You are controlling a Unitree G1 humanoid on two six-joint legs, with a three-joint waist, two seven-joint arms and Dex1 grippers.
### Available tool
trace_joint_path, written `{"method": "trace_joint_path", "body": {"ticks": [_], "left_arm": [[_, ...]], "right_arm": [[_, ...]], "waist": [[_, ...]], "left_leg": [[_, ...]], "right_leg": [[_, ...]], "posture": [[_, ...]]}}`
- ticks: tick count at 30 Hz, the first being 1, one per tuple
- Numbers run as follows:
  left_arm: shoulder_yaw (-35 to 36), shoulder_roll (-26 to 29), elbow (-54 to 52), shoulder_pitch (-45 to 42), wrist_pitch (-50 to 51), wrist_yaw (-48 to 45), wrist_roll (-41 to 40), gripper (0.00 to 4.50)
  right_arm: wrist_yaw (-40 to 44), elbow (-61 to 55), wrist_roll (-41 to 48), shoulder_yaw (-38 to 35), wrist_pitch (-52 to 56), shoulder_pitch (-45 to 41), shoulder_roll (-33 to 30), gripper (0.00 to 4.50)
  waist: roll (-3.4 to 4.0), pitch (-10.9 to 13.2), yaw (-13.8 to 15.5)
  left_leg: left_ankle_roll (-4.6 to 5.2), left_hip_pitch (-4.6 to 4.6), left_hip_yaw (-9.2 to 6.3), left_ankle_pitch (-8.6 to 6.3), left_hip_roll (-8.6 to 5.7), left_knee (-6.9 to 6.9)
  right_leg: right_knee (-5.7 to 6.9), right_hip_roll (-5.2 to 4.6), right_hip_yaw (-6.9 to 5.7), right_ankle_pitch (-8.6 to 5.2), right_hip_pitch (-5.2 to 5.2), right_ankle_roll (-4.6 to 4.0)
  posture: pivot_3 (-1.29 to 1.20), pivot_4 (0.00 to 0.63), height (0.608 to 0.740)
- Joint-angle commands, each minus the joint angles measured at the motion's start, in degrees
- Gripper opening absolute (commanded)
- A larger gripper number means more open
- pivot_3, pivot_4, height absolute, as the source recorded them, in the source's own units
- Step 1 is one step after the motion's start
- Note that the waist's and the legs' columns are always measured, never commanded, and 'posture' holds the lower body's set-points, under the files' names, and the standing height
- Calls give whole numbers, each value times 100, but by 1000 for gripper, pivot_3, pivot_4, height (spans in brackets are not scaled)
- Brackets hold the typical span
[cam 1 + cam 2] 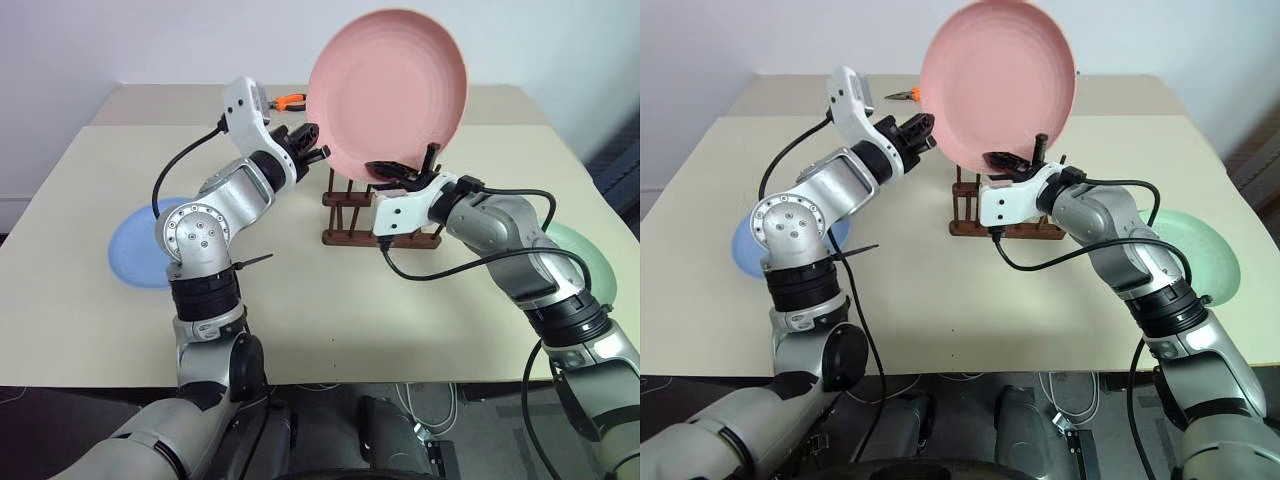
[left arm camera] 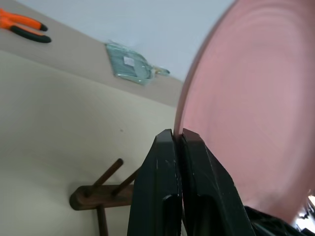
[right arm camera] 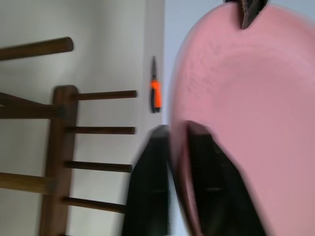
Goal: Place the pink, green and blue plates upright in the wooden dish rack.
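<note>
Left eye view: the salmon pink round plastic plate (image 1: 388, 92) is held upright in the air above the dark brown wooden dish rack (image 1: 375, 215), which stands near the middle of the surface (image 1: 330, 320), toward its far edge. The right pincer (image 1: 405, 172) is closed on the plate's lower rim, directly over the rack. The left pincer (image 1: 312, 143) meets the plate's left rim edge-on. The light blue round plate (image 1: 140, 250) lies flat near the left edge of the surface; the pale mint green round plate (image 1: 590, 262) lies flat near the right edge.

Right eye view: same layout. Orange-handled pliers (image 1: 905, 96) lie at the far edge of the surface.

Left wrist view: the left pincer's fingers (image 2: 162, 187) stand nearly together with only a thin slit between them; the pink rim sits at their tips, and whether it is pinched cannot be determined.

Right wrist view: the right pincer's fingers (image 3: 152, 187) straddle the pink rim and clamp it. The rack pegs lie just beside the plate.

Judgement: the plate's face stands roughly across the rack's long axis. The right arm is nearer and carries the load.
</note>
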Motion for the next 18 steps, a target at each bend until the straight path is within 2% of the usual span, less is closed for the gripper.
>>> {"method": "trace_joint_path", "body": {"ticks": [1, 3, 5, 7, 9, 10, 12, 13, 14, 18], "left_arm": [[188, -97, -262, -125, -429, -151, -366, 1463], [222, 45, -305, -115, -924, -408, -234, 2507], [-234, 636, -343, 115, -1357, -866, 459, 3464], [-974, 1359, -382, 523, -1849, -1549, 1241, 3464], [-1448, 1783, -400, 902, -2281, -2179, 1591, 3464], [-1636, 1934, -415, 1073, -2444, -2477, 1699, 3464], [-2281, 2360, -619, 1611, -2832, -3438, 1961, 3464], [-2552, 2535, -722, 1826, -2944, -3836, 2038, 3464], [-2784, 2687, -878, 2045, -3038, -4241, 2033, 3464], [-2993, 2795, -1278, 2455, -2916, -4982, 1666, 3464]], "right_arm": [[-300, -46, -195, -405, -73, 5, -123, 0], [-255, -130, 161, -677, -76, 105, -93, 0], [86, -364, 1145, -1158, 268, 340, 158, 0], [517, -806, 2493, -1784, 1163, 551, 532, 0], [676, -1301, 3975, -2488, 2390, 556, 988, 0], [582, -1485, 4721, -2884, 3007, 470, 1218, 0], [-74, -1639, 6986, -4002, 4411, 143, 1663, 0], [-342, -1664, 7839, -4392, 4862, 49, 1757, 0], [-607, -1668, 8492, -4672, 5252, 5, 1771, 0], [-1256, -1756, 9691, -4971, 5949, 132, 1616, 0]], "waist": [[-1, 1, 19], [-2, 1, 11], [-1, 1, -3], [4, -2, -63], [9, -1, -109], [12, 1, -122], [15, 3, -120], [23, 7, -120], [29, 11, -106], [36, 14, -115]], "left_leg": [[0, 0, 0, 0, 0, 1], [0, -2, 0, 0, -2, 3], [-1, -2, 0, 1, 0, -1], [-1, 8, 4, 1, 5, -11], [1, 13, 6, 0, 6, -15], [18, 11, 5, -9, 6, -12], [26, 5, 0, -14, 5, -7], [26, 4, -2, -14, 6, -8], [27, 3, -4, -14, 7, -10], [35, -2, -8, -20, 9, -15]], "right_leg": [[-1, 0, 0, 0, 2, 0], [-3, -1, 0, 1, 2, -1], [-4, 0, 0, 1, 2, -2], [-3, 5, 6, 1, 3, -3], [-1, 7, 12, 0, 4, -4], [-1, 7, 13, 1, 4, -6], [-2, 6, 12, 4, 2, -11], [-2, 7, 12, 5, 0, -16], [-3, 4, 12, 3, 0, -26], [-9, 2, 6, -6, -4, -40]], "posture": [[0, 150, 740], [0, 150, 740], [0, 150, 740], [0, 150, 740], [0, 150, 740], [0, 150, 740], [0, 150, 740], [0, 150, 740], [0, 150, 740], [0, 150, 740]]}}
